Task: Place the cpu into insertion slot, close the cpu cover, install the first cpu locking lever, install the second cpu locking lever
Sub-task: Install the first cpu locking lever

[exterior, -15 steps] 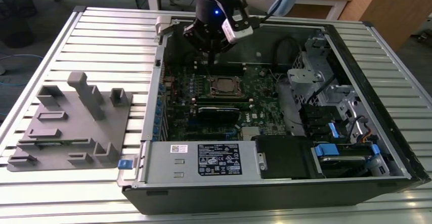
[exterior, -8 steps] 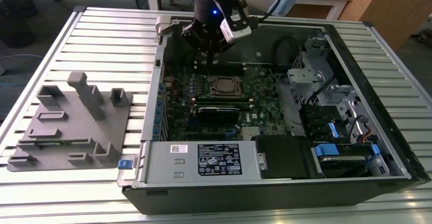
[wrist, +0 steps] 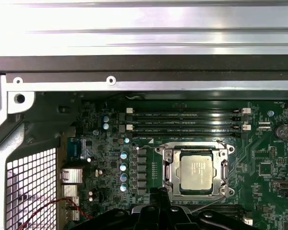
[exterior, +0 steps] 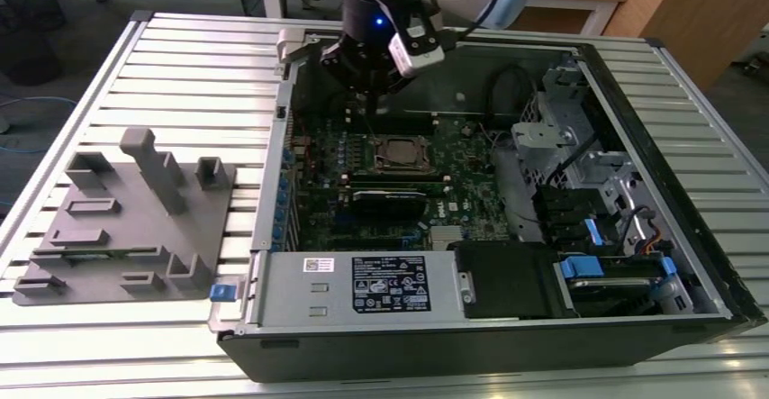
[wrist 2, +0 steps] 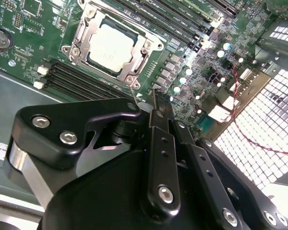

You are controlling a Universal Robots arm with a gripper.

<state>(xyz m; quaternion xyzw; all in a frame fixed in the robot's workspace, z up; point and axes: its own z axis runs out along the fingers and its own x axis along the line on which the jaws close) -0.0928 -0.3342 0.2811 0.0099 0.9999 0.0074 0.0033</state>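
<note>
Silvery metal: one cpu (wrist 2: 111,47) in one insertion slot (wrist: 167,154) under one cpu cover (wrist 2: 137,51); jaws closed, empty.

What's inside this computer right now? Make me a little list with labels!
place: open computer case, green circuit board
cpu: sitting in the insertion slot, silvery top showing
cpu cover: lying flat around the cpu
gripper: close to the slot's edge
grey tray: outside the case, on the exterior view's left

Exterior high; wrist views near cpu (wrist 2: 111,48)
</note>
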